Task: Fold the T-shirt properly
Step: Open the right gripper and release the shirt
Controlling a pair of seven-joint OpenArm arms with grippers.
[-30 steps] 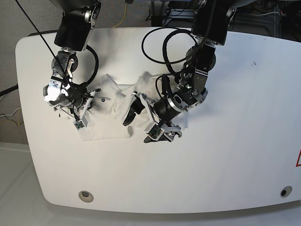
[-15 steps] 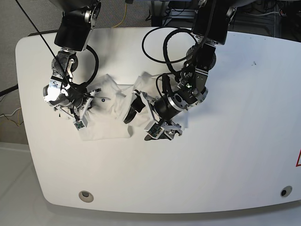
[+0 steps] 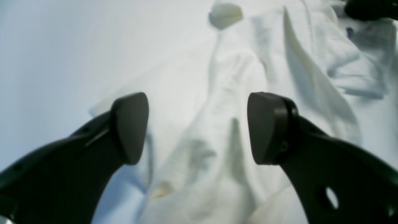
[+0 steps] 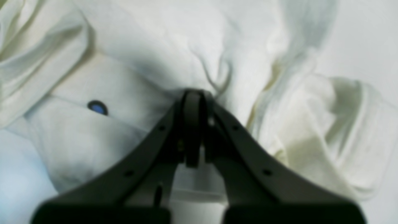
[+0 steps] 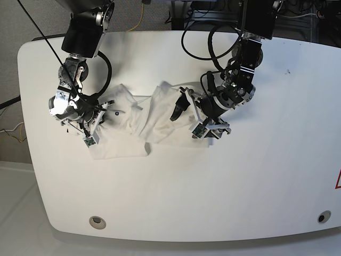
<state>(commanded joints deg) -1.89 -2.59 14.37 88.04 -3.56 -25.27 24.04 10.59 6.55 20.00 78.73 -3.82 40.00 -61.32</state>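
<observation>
Rumpled T-shirt (image 5: 136, 125) at upper centre of desk (image 5: 256, 176). Left hand (image 3: 199, 127) spread wide, empty, above cloth. Right hand (image 4: 193, 124) pinched tight on T-shirt fold.

Your left gripper (image 3: 197, 127), jaws spread wide and empty, hovers over the rumpled white T-shirt (image 3: 279, 93), which lies in ridged folds on the pale table (image 3: 62, 46).
</observation>
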